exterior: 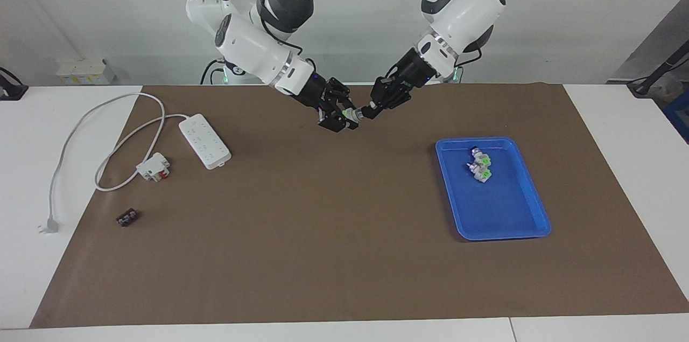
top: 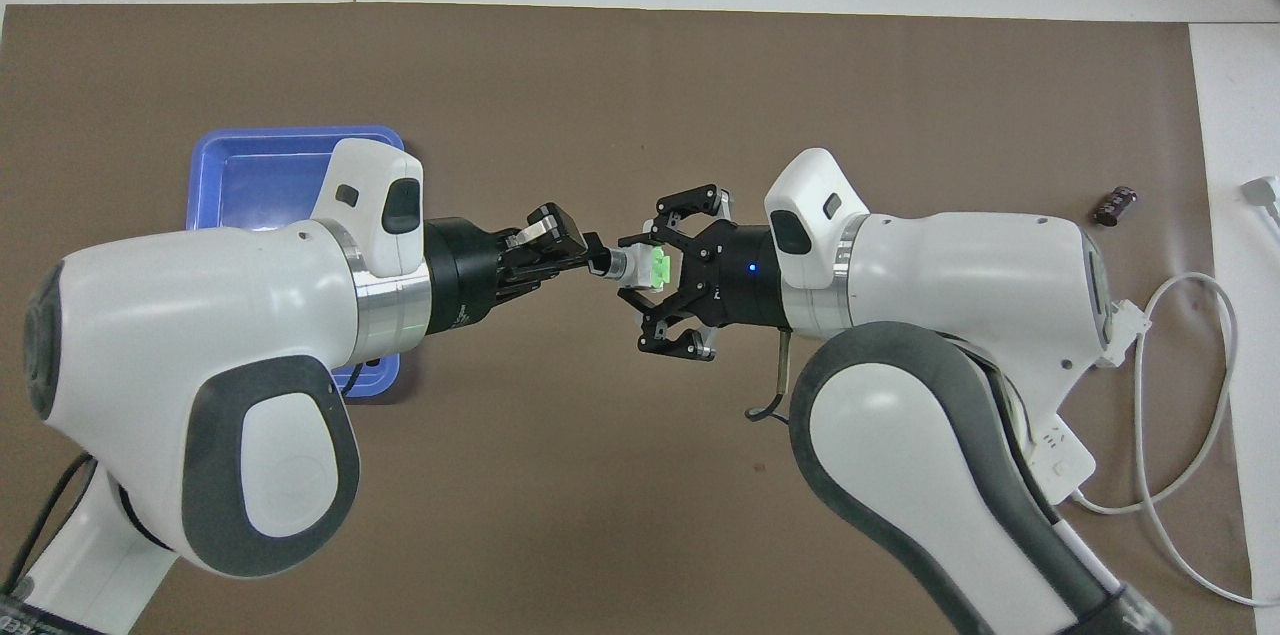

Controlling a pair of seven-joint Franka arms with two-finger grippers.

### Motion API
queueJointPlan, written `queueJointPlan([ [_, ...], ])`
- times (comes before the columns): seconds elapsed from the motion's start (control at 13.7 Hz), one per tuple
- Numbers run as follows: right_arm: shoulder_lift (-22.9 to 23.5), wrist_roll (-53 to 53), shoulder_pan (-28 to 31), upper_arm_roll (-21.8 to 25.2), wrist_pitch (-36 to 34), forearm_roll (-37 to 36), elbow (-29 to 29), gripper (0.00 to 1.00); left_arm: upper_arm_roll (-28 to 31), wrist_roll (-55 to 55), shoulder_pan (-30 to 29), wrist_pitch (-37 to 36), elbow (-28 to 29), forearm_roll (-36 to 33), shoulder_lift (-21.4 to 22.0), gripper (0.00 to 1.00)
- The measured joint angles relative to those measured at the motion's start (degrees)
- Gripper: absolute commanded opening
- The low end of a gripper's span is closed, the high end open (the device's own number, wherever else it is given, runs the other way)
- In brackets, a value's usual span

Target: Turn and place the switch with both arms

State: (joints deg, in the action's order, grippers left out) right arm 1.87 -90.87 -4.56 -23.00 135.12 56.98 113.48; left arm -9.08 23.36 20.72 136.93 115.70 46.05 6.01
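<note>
Two arms meet at upper centre of the facing view, above the brown mat (exterior: 323, 234) on the surface. Right gripper (exterior: 344, 116), entering from the upper left of that view, has its jaws clamped on the pale body of the switch (exterior: 352, 114); green label faces up in the overhead view (top: 658, 265). Left gripper (exterior: 371, 110), entering from the upper right, has its jaws pinched shut on the switch's black knob. Switch is held in the air between the two, clear of the mat.

Blue tray (exterior: 517, 223) sits at right of the facing view, with two more green-labelled switches (exterior: 479, 164) lying in its upper part. At left of that view: white power strip (exterior: 204, 141) with its cable, white-and-red block (exterior: 153, 167) just below it, small black ribbed piece (exterior: 127, 217) lower left.
</note>
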Motion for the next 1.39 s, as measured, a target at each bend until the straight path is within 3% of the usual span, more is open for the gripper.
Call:
queueJointPlan([
  [0.88,-1.8,0.0,0.0,0.0,-1.0,0.0,1.9,0.00,0.2,-28.7,0.0,-5.1,-1.6,0.0,-0.3,0.00],
  [1.39,-2.0,0.0,-0.1,-0.1,-1.4,0.0,2.5,0.00,-0.1,-31.9,0.6,-6.5,-2.7,-4.7,-0.5,0.00],
])
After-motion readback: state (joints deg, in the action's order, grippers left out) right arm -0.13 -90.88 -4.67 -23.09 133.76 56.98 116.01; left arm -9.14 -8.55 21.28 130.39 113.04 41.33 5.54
